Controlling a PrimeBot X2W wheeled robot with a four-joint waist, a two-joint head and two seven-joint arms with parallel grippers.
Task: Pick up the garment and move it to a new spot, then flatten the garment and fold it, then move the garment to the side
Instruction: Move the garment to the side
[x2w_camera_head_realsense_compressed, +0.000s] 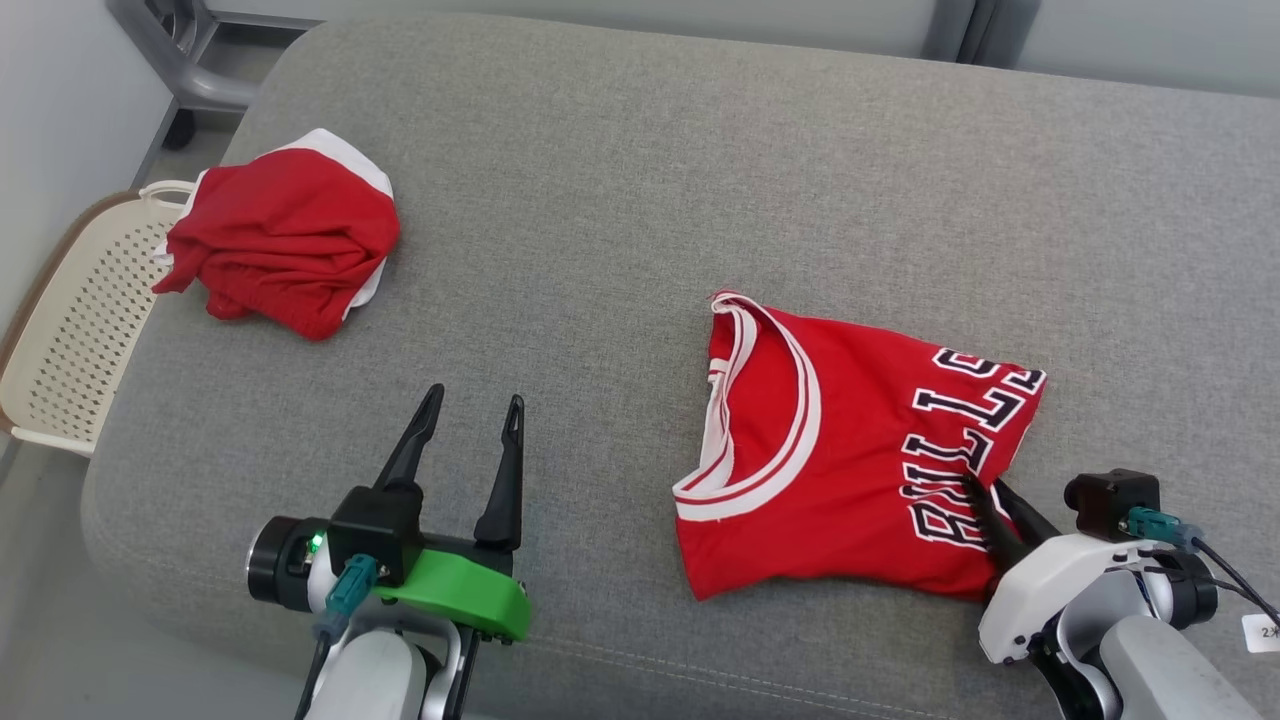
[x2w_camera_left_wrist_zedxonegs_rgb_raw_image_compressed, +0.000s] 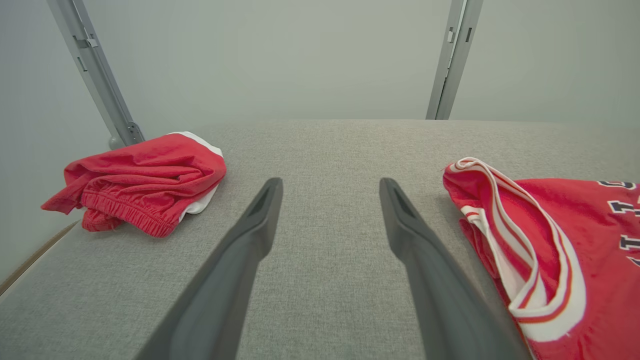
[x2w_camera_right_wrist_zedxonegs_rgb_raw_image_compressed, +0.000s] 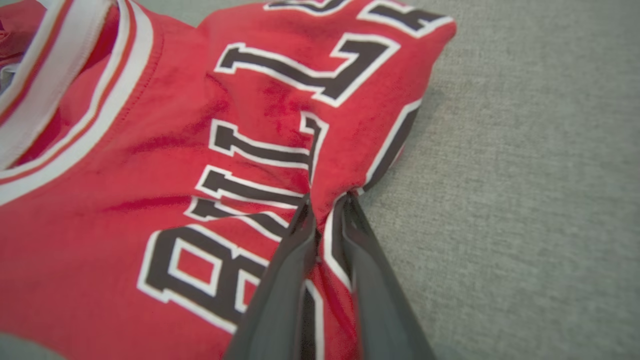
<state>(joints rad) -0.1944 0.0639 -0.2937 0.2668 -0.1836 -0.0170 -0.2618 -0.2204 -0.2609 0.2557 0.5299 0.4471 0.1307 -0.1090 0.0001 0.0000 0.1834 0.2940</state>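
The garment (x2w_camera_head_realsense_compressed: 830, 450) is a red jersey with white trim and black lettering, lying folded on the grey cushion (x2w_camera_head_realsense_compressed: 600, 200) at the right. My right gripper (x2w_camera_head_realsense_compressed: 985, 490) is at its near right edge. In the right wrist view the right gripper (x2w_camera_right_wrist_zedxonegs_rgb_raw_image_compressed: 327, 200) is shut on a raised fold of the garment (x2w_camera_right_wrist_zedxonegs_rgb_raw_image_compressed: 200, 150), with red cloth between the two fingers. My left gripper (x2w_camera_head_realsense_compressed: 475, 397) hovers open over bare cushion, left of the jersey. In the left wrist view the left gripper (x2w_camera_left_wrist_zedxonegs_rgb_raw_image_compressed: 330, 184) holds nothing, and the garment (x2w_camera_left_wrist_zedxonegs_rgb_raw_image_compressed: 575, 240) lies to its right.
A crumpled pair of red shorts (x2w_camera_head_realsense_compressed: 285, 240) with white trim lies at the cushion's far left, also seen as the shorts (x2w_camera_left_wrist_zedxonegs_rgb_raw_image_compressed: 145, 182). A cream perforated basket (x2w_camera_head_realsense_compressed: 70, 320) stands off the left edge. Grey metal frame legs (x2w_camera_left_wrist_zedxonegs_rgb_raw_image_compressed: 95, 70) rise behind the cushion.
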